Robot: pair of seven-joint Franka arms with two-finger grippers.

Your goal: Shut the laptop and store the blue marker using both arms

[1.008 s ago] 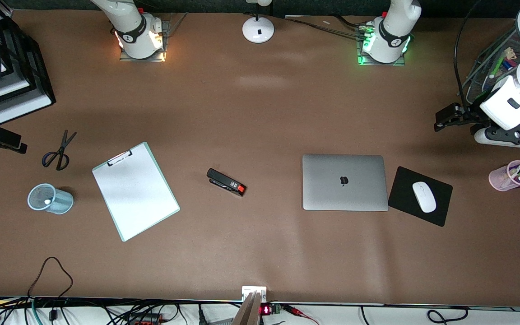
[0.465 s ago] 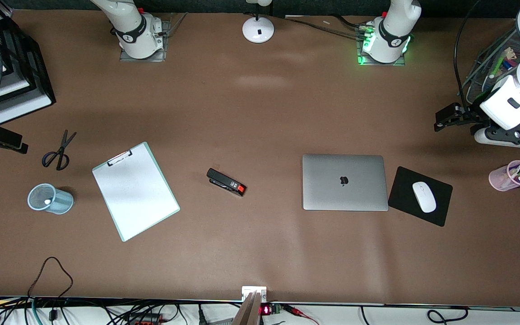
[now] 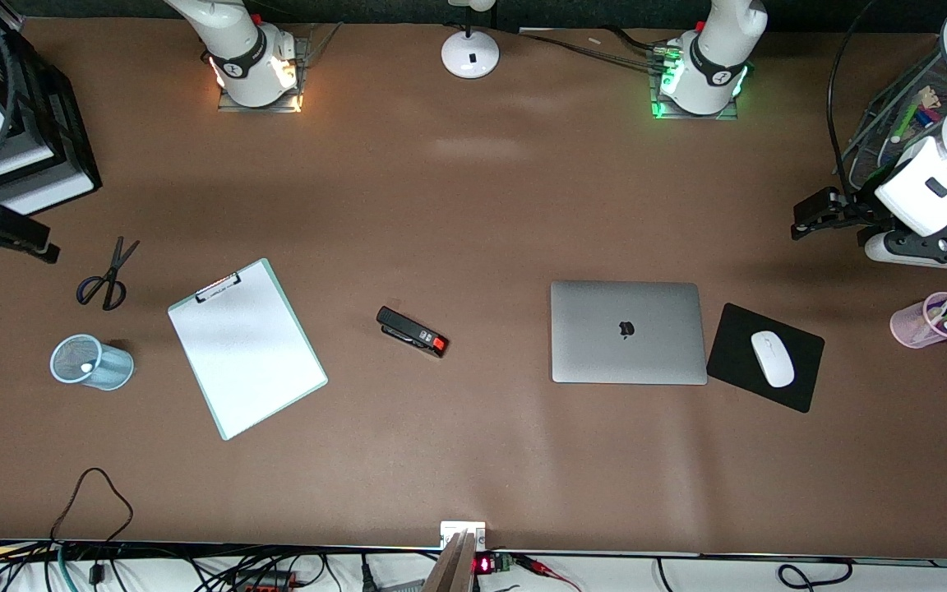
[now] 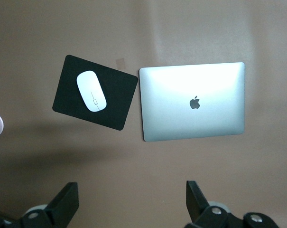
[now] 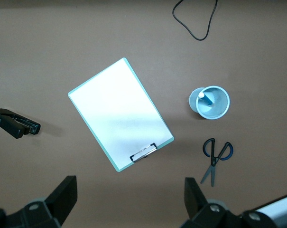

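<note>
Wrist views show both jaws, spread and empty; blue marker (image 5: 206,99) mostly hidden inside cup (image 5: 218,107).

Clipboard (image 3: 247,349) between stapler (image 3: 412,331) and blue cup (image 3: 90,362), scissors (image 3: 108,275) near cup, mouse (image 3: 772,358) on pad (image 3: 728,353), pink cup (image 3: 926,322) holding pens.

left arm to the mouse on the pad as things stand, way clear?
Probably yes. The left gripper hangs open, holding nothing, and nothing stands between it and the white mouse on the black pad beside the closed laptop.
</note>
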